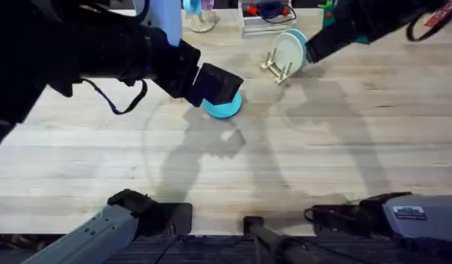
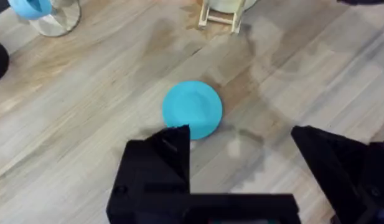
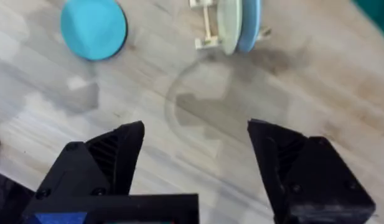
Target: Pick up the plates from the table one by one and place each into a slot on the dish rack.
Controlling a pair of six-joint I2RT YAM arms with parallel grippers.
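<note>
The dish rack [image 3: 211,26] holds a pale yellow plate [image 3: 228,25] and, seemingly, a blue plate [image 3: 251,23]; a teal plate [image 2: 192,109] lies flat on open desk [image 1: 321,161]. Both grippers' fingers spread, empty.

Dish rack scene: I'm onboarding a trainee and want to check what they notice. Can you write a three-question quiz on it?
1. True or false: the round teal-blue plastic plate lies flat on the light wooden plank table.
2. How many upright plates stand in the small light-wood peg dish rack? A) one B) two C) three
3. Fill in: the left gripper, near the flat plate, has its jaws ___.

Key: 1 true; 2 B; 3 open.
</note>
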